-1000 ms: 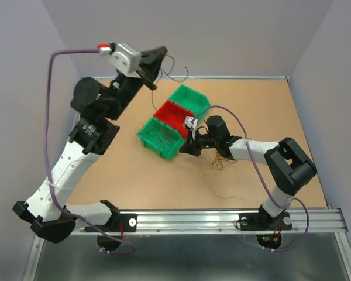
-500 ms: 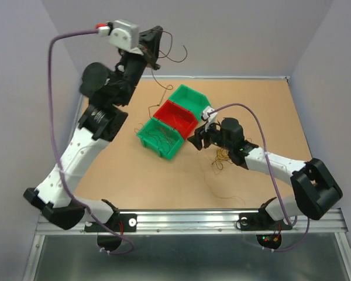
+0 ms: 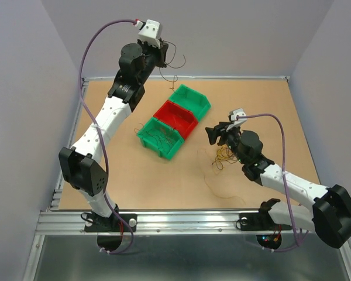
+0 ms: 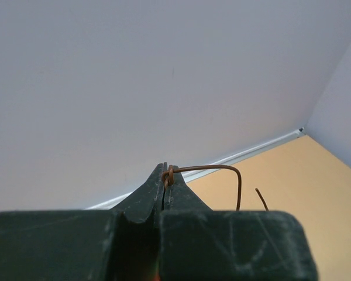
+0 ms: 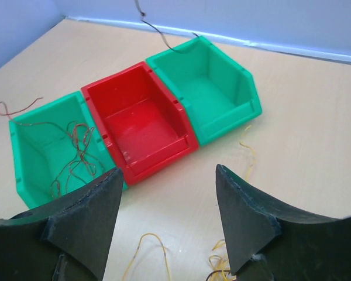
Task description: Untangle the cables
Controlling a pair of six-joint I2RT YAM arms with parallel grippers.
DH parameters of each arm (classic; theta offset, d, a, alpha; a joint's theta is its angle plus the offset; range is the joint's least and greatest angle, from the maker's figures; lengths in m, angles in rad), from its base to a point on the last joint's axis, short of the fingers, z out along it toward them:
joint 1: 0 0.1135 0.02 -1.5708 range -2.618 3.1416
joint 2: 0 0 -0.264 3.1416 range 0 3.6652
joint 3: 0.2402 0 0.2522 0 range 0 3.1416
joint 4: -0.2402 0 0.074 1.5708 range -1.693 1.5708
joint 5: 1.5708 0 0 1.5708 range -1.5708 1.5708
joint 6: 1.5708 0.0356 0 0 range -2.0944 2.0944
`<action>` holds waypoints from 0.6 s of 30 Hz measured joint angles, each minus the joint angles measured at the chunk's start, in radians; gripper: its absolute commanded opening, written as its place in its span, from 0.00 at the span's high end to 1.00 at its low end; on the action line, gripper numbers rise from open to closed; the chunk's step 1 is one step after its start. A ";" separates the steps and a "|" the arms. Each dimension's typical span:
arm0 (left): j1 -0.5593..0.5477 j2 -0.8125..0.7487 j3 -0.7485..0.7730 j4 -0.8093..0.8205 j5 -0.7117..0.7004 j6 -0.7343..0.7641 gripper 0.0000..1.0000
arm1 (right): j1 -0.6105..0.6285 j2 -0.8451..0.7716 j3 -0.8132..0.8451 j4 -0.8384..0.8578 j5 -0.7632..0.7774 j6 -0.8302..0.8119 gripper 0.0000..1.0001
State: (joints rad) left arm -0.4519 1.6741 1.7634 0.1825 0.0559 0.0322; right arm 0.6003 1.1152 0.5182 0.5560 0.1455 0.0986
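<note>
Held cable (image 4: 170, 173): 1 thin brown wire, lifted high above the far left corner of the table, near the back wall; it arcs away from the fingertips and hangs down, its lower end by the rim of the far green bin (image 5: 213, 93).
Left gripper (image 4: 165, 171): jaws pressed together, pinching that brown wire right at the tips.
Cable clump (image 3: 222, 156): yellowish and brown wires knotted in a small heap on the table (image 3: 269, 111), just right of the bins and below the right gripper.
Yellow strand (image 5: 143, 239): a loose loop lying flat on the table beneath the right fingers, close to the clump.
Binned cables (image 5: 76, 146): several curly brown wires inside the near green bin (image 5: 24, 186), 1 end trailing over its left rim.
Right gripper (image 5: 167, 175): its 2 fingers stand wide apart, nothing between them; it hovers above the clump, facing the bins.
Bins: 3 in a diagonal row, sides touching, with the red bin (image 5: 140, 126) in the middle.
</note>
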 measured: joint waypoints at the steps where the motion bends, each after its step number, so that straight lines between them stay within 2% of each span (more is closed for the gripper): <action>1: 0.008 -0.001 -0.019 0.023 0.020 -0.004 1.00 | -0.003 -0.005 -0.003 0.005 0.019 0.004 0.28; 10: 0.018 0.005 -0.220 0.101 0.134 -0.003 1.00 | -0.019 -0.023 -0.011 0.015 0.083 0.015 0.28; 14: 0.017 0.014 -0.210 0.103 0.134 0.011 1.00 | -0.019 -0.019 -0.011 0.021 0.083 0.016 0.28; 18: 0.018 0.025 -0.093 0.088 0.103 0.039 1.00 | -0.020 -0.007 -0.011 0.029 0.081 0.024 0.28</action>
State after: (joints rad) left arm -0.4343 1.6993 1.6707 0.2707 0.1585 0.0708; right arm 0.5800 1.1084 0.5072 0.5846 0.2268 0.1223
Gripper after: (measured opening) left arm 0.048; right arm 0.719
